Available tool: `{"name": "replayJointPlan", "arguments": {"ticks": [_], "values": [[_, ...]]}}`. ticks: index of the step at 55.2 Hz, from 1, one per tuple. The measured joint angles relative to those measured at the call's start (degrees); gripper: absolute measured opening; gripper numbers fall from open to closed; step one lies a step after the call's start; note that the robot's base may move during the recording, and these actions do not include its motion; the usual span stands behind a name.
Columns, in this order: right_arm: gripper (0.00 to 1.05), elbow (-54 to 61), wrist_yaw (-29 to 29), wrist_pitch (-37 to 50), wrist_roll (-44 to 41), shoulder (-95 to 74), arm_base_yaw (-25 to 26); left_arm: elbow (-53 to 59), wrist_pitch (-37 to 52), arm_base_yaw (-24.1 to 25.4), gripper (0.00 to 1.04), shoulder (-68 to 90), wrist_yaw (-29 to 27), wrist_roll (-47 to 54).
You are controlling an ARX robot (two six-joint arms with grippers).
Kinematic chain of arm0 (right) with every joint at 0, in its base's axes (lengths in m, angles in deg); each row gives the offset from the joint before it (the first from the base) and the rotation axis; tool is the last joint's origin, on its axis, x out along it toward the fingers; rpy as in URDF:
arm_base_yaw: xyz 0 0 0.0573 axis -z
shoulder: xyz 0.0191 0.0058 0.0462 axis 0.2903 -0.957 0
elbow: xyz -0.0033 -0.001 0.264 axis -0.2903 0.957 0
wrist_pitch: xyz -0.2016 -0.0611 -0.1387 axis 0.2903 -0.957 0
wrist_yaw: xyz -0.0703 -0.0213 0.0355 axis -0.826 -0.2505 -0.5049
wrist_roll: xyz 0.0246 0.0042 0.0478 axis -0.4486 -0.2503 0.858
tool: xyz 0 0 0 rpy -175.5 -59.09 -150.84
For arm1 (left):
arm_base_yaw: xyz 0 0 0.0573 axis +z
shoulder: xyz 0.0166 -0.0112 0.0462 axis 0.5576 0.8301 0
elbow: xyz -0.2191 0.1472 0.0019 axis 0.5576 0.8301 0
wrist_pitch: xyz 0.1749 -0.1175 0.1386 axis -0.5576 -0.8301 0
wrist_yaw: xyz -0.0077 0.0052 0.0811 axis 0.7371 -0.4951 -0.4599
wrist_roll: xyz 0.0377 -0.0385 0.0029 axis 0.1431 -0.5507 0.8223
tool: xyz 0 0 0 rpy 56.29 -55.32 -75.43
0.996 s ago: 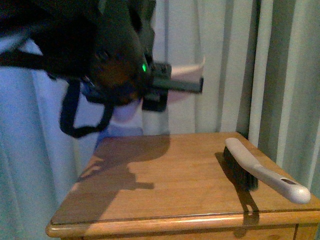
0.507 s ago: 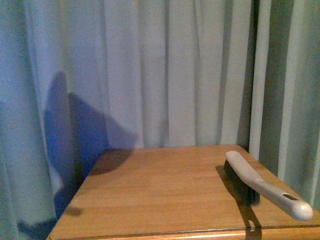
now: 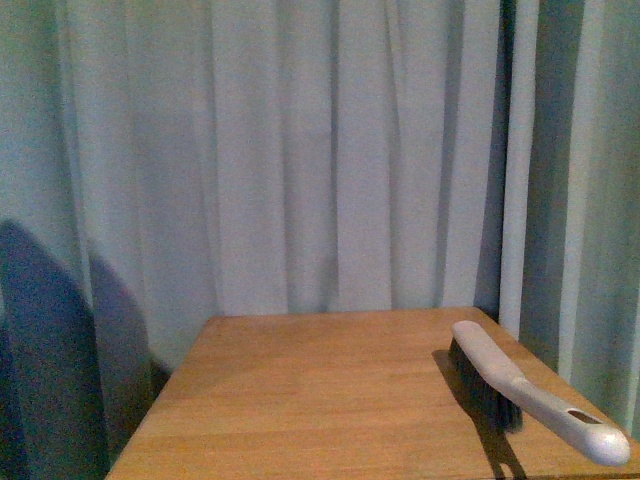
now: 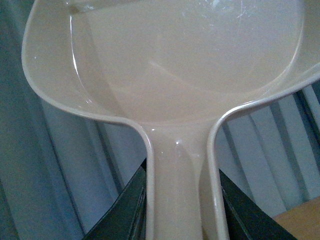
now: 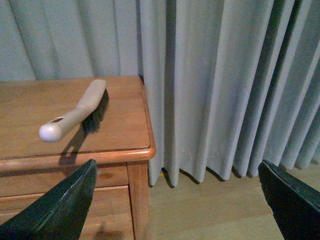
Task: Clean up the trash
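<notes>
- Curtain (image 3: 300, 150) of pale pleated cloth is hanging beyond both grippers, filling the background in every view.
- The wooden table (image 3: 320, 390) is standing ahead of the right gripper (image 5: 177, 165) and off to one side of it. Its corner is facing the gripper, and the curtain is falling just past its edge.
- A strip of wooden floor (image 5: 210, 210) is showing below and ahead of the right gripper, between its two fingers.
- The cream dustpan (image 4: 190, 65) is spreading out wide just beyond the left gripper (image 4: 182, 200), with its scoop turned toward the wrist camera and showing empty.
- The left gripper is clamping the dustpan's handle, which is running straight down between the two dark fingers (image 4: 127, 210), one pressing at each side.
- The brush (image 3: 525, 390), with a white handle and dark bristles, is lying on the table well ahead of the right gripper. Its rounded handle end is pointing back toward the gripper and reaching the table's near edge.
- The right gripper is hovering with its dark fingers (image 5: 60, 205) spread wide apart, gripping nothing.
- The trash is not showing in any view, so its place relative to either gripper cannot be told.
</notes>
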Motion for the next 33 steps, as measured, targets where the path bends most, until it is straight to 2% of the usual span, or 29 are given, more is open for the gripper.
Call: {"name": "replayJointPlan", "arguments": {"ticks": [16, 18, 20, 24, 27, 33], "values": [[0.97, 0.0, 0.0, 0.0, 0.0, 0.0, 0.0, 5.31, -1.05, 1.09, 0.28, -6.34, 0.57, -2.36], [0.97, -0.02, -2.32, 0.04, -0.5, -0.33, -0.68, 5.31, -1.05, 1.11, 0.28, -6.34, 0.5, -2.4], [0.97, -0.13, -11.26, 0.39, -2.58, -1.95, -3.72, 5.31, -1.05, 1.11, 0.28, -6.34, 0.52, -2.45], [0.97, -0.68, -21.66, 0.55, -3.56, -5.62, -7.45, 5.33, -1.05, 1.11, 0.28, -6.34, 0.52, -2.54], [0.97, -1.7, -24.35, 0.48, -3.37, -9.53, -8.04, 5.33, -1.05, 1.16, 0.28, -6.34, 0.55, -2.56], [0.97, -5.57, -23.06, 1.11, -1.46, -17.77, -8.04, 5.33, -1.05, 1.16, 0.28, -6.34, 0.5, -2.58]]}}
